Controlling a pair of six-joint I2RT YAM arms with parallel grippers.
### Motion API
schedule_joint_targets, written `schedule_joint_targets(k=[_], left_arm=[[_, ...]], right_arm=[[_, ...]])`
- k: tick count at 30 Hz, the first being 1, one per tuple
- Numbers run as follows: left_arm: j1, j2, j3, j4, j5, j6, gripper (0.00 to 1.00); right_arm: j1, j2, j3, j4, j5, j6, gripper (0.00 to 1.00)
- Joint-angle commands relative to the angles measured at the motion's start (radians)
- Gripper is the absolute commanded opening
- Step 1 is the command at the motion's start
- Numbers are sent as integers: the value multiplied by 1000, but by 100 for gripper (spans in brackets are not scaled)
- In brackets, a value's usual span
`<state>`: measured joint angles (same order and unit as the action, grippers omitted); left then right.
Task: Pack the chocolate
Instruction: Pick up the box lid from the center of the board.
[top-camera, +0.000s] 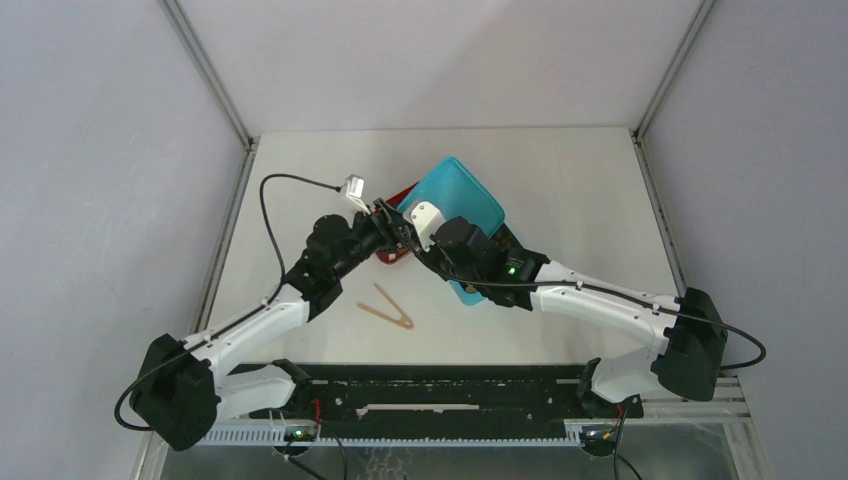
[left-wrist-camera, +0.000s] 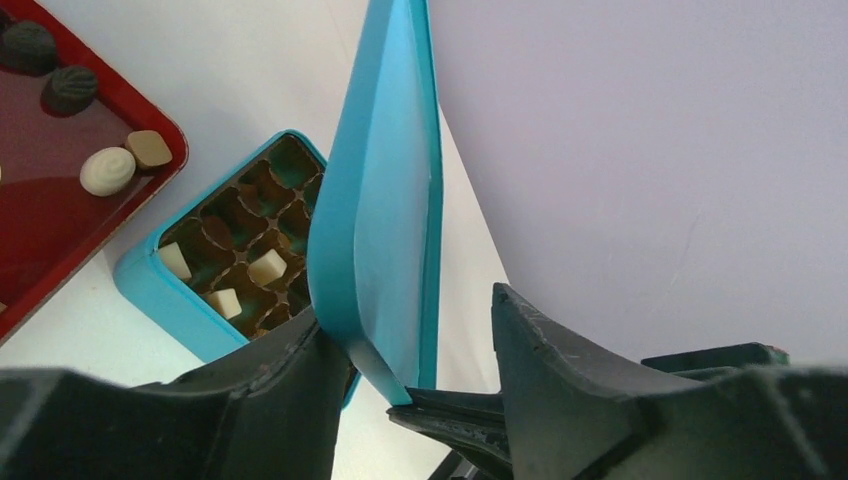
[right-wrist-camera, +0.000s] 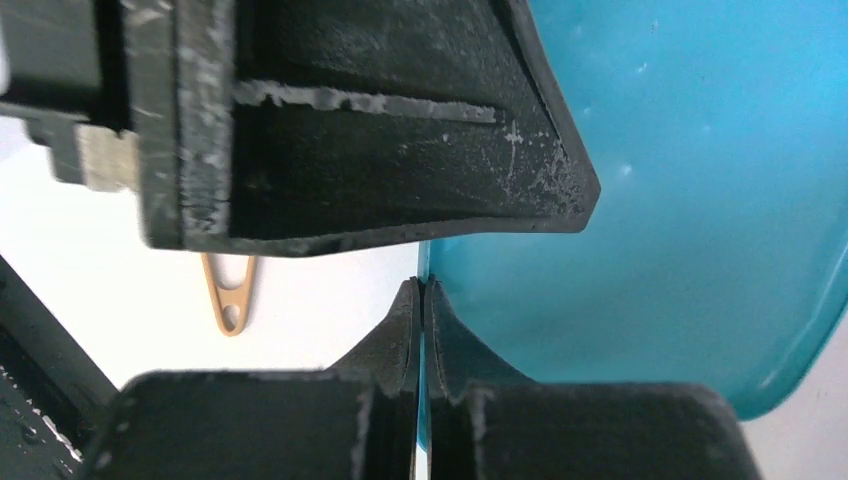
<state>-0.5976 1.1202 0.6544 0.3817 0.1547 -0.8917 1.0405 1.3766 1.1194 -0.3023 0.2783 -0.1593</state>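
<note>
- Nearest the arm bases, the wooden tongs lie flat on the white table. They sit between the two forearms and touch nothing else.
- Past the tongs, both arms meet at mid-table around the teal lid. The lid is held in the air at a slant, off the box.
- Right gripper: jaws closed tight on the lid's lower edge, with the thin rim pinched between the fingertips.
- Left gripper: jaws apart, straddling the lid's lower corner.
  - The finger on the box side lies against the lid or just beside it; contact cannot be told.
  - The other finger stands clear, with a visible gap to the lid, so the left gripper is not clamped on it.
- Behind the lid in the left wrist view, the teal box sits open on the table with a dark brown grid insert in it.
  - Three cream pieces of chocolate rest in separate cells toward one corner.
  - The lid hides part of the box.
- Just beside the box, across a narrow strip of table, is the red tray.
  - Four pieces show on it: two dark ribbed ones, then a white oval and a tan block side by side near the rim.
  - The rest of the tray runs out of frame.
  - From above, only red corners of it show past the lid and grippers.
</note>
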Motion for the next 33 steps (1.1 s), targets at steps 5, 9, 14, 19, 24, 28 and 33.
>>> schedule_joint_targets(k=[5,9,14,19,24,28,33], left_arm=[[-17,-1,32,40,-30,48,28],[-22,-28,44,24,-88,135,6],[-39,-45,114,-61,-136,285,0],[-85,-77,166,-121,-256,456,0],[-177,-91,221,-173,-393,686,0],[-225,-90,242,-178,-476,817,0],[-279,-67,274,-185,-555,970,0]], right_arm=[[20,-6,43,77,35,0,0],[20,-23,42,55,38,16,5],[3,-99,43,26,50,68,23],[-46,-193,43,4,24,165,48],[-130,-275,43,-8,-33,332,69],[-232,-340,42,-21,-99,494,79],[-301,-389,42,-14,-95,674,90]])
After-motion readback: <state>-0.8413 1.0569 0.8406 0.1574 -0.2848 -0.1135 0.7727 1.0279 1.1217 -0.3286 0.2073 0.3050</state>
